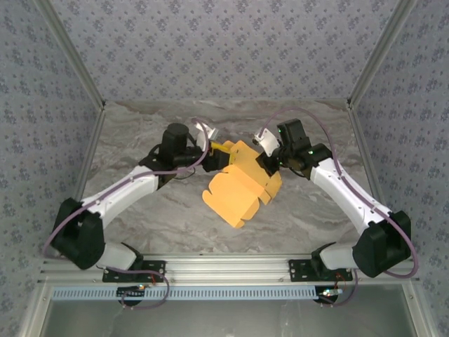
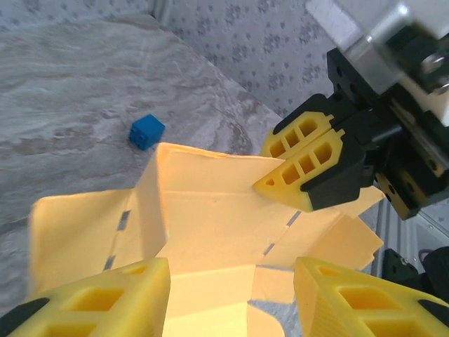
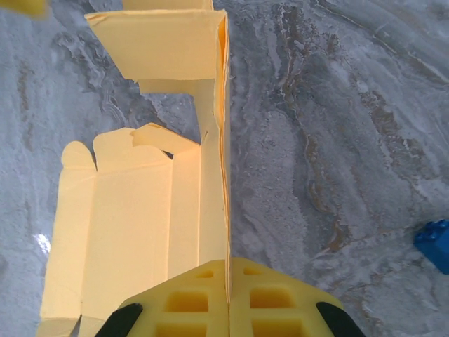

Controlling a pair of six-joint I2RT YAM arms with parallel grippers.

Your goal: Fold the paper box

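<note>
The paper box (image 1: 242, 186) is a half-opened die-cut sheet of thin yellow-orange card, held tilted between the two arms over the middle of the marble table (image 1: 316, 214), its lower flaps hanging toward the surface. The right tool (image 3: 228, 270) is pinched tight on one upright panel, with the card's edge running straight up from between its pads. The left tool (image 2: 231, 274) stands partly spread, one finger on either side of the near panels; I cannot tell whether either finger touches the card. The sheet looks very light and springy. Its scored lines should give readily, but the panels between them will probably bow or crease under a careless squeeze, and the loose scalloped flaps will likely flop. The smooth surface may slide in a shallow pinch, so the best hold is probably well in from the edge on a flat panel, close to a score line where the fold stiffens it. The thin tabs are best avoided. With one side anchored, the other tool would do better pushing a wall broadside than nipping a corner. A small blue block (image 2: 146, 131) lies well apart on the table.
</note>
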